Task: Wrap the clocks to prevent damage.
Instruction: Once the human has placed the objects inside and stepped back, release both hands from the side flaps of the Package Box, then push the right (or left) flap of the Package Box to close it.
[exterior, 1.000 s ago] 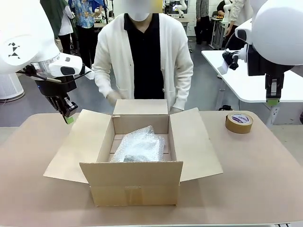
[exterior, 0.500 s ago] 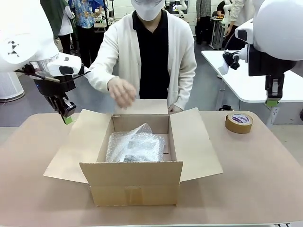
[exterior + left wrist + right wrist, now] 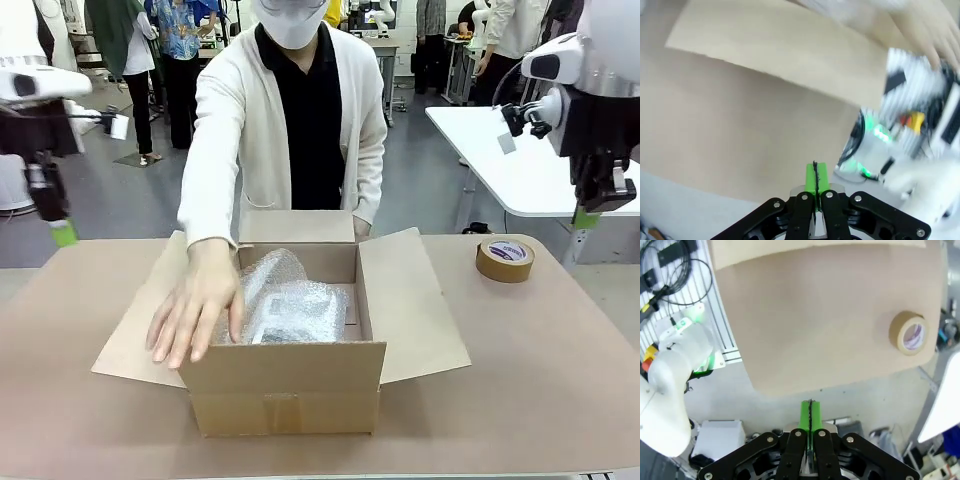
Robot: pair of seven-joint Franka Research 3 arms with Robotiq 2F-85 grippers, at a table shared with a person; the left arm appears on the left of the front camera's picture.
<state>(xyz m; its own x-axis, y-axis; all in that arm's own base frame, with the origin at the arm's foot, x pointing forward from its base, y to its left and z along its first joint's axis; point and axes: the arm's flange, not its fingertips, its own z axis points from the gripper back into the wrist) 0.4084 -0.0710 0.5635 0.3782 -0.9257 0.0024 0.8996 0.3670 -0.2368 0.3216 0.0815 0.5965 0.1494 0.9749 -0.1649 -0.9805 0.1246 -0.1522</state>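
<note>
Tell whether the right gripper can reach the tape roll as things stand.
Probably yes: the tape roll lies on the table with nothing over it, and the right gripper hangs near it, though shut.

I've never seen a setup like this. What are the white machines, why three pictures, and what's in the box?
The white machines at the sides are two robot arms. Each ends in a gripper, a two-finger clamp with green pads. The wide picture comes from a fixed camera between the arms, looking across the table at a person. The other two come from cameras on each arm's wrist, looking along its fingers. The left gripper and right gripper are both shut and holding nothing. On the table stands an open cardboard box with a bubble-wrapped bundle inside; what it wraps is hidden. The person's hand rests at the box's left edge, beside the bundle. A roll of brown tape lies to the right.
</note>
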